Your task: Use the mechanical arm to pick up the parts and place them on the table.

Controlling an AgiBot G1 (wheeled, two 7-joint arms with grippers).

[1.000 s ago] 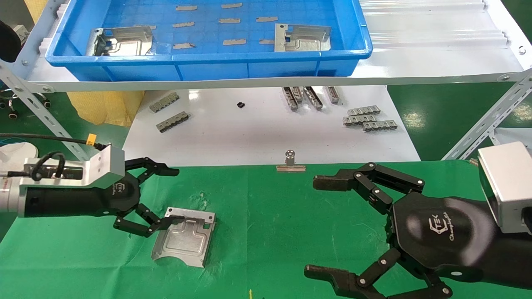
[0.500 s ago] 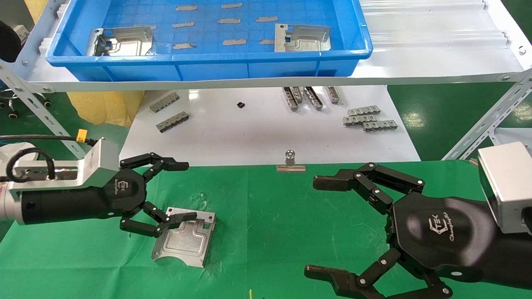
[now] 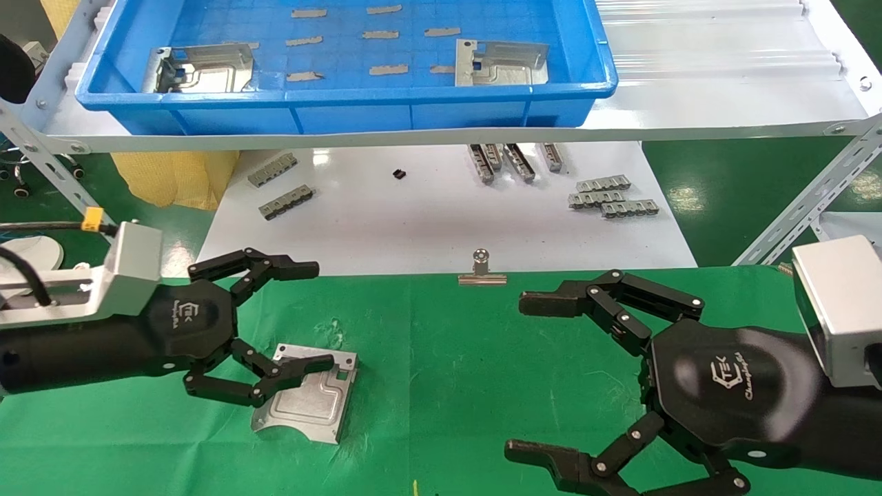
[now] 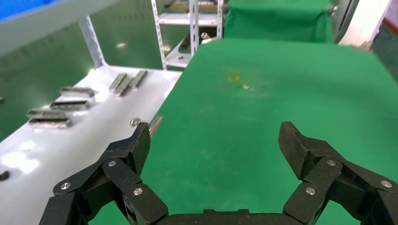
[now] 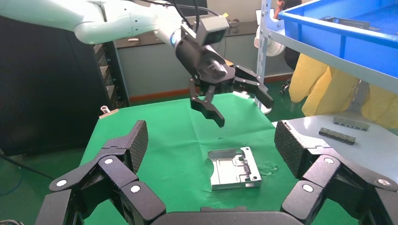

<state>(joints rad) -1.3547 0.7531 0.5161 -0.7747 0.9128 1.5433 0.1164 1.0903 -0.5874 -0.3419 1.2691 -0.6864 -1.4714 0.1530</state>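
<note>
Green cloth counter (image 3: 448, 386) in front of me, wrinkled; white tabletop (image 3: 427, 213) beyond it, and a shelf above that carrying a blue tray (image 3: 344, 103).

One part (image 3: 306, 403) lies flat on the green cloth, on my left side. The right wrist view shows it too (image 5: 233, 168), alone on the cloth, nothing touching it.

My left gripper (image 3: 289, 313) hangs above the part's far-left corner, jaws spread wide. In the head view one lower finger (image 3: 303, 364) overlaps the part's top edge; the right wrist view shows my left gripper (image 5: 239, 105) raised clear above the part, so no contact. Left wrist view: both fingertips apart with only green cloth between them (image 4: 213, 140).

My right gripper (image 3: 527, 375) sits high over the cloth on my right, well apart from the part, jaws wide open, holding nothing.

Two more parts rest in the tray: one at its left end (image 3: 200, 69), one right of centre (image 3: 501, 63). Small grey strips (image 3: 375, 34) dot the tray floor.

On the white top: ridged grey bars in groups (image 3: 610, 196), (image 3: 279, 186). A binder clip (image 3: 482, 270) sits at the cloth's far edge, between my two grippers.
</note>
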